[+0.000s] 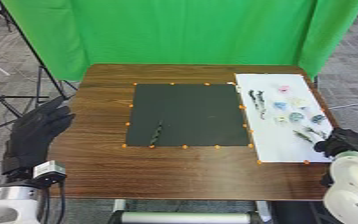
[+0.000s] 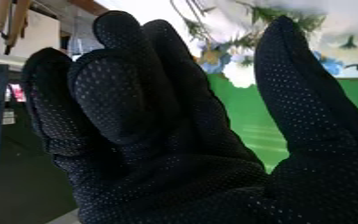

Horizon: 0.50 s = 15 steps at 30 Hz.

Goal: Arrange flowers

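Pink, blue and white flowers (image 1: 295, 116): on white rectangular sheet (image 1: 278, 147), forward-left of black-gloved right robot hand (image 1: 340, 142)
Right-hand state: released, fingers relaxed
Left robot hand (image 1: 35, 131): released

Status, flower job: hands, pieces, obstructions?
Left hand open, empty. Right hand open, empty, partly hiding white sheet's edge. Green sprig on black mat; flowers on sheet.
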### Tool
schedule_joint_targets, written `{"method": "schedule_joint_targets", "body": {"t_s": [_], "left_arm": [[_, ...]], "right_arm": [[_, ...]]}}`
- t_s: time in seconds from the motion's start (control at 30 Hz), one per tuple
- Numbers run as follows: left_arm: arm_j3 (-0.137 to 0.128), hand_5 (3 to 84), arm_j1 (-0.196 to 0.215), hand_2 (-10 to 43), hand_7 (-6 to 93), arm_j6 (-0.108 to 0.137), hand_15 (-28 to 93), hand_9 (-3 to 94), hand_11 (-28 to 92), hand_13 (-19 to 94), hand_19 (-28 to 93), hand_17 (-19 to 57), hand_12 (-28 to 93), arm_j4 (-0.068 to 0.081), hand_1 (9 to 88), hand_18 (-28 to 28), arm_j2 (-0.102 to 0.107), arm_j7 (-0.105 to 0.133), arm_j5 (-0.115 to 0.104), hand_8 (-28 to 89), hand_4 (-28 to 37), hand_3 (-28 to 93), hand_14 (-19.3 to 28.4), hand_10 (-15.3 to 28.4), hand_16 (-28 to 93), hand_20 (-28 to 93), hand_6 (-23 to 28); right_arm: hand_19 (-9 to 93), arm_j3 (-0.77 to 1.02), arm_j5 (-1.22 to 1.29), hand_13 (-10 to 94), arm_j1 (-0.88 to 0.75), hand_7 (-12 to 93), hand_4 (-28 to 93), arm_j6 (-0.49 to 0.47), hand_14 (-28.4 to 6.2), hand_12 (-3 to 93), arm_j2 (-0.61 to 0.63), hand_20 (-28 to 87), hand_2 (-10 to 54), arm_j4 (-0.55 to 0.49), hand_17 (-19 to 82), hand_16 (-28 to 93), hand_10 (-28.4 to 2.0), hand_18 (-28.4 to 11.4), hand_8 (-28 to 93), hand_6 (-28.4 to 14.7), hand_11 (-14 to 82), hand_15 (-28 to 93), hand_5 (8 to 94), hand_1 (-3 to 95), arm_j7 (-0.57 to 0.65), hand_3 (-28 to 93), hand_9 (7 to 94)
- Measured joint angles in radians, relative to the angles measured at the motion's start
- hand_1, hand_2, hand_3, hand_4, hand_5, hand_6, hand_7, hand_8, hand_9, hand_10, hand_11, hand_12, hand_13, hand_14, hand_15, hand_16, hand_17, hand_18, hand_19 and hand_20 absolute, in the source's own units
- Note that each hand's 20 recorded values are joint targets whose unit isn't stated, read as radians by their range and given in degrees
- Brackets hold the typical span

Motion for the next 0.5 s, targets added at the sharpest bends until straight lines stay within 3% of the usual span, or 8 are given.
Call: {"method": "schedule_joint_targets", "body": {"t_s": [0.33,0.5], "left_arm": [[0.000,41.1,-0.004,6.0,11.5,-0.001,60,35.3,31,23,62,-9.0,7,0.000,24.9,23.8,-0.003,-0.002,0.000,-9,-19.1,81,27.7,20.6,-16,-3,10.7],[0.000,41.1,-0.004,6.0,11.5,0.000,61,35.3,31,23,62,-9.0,7,0.000,24.9,23.8,-0.001,0.002,-0.004,-9,-18.9,81,27.7,20.7,-16,-3,10.7]], "right_arm": [[93,-0.030,0.014,68,0.032,11,-19,-0.003,-15.4,15.8,0.001,-4,0.4,0.029,50,16,-27.9,-22.3,-5,-17.6,20.4,73,71.7,33.6,0.007,72,73.0],[93,-0.053,0.017,68,0.044,13,-20,-0.003,-15.0,14.5,0.002,-7,-1.4,0.053,51,14,-28.4,-20.8,-5,-18.2,11.4,74,75.8,38.5,0.013,72,73.9]]}}
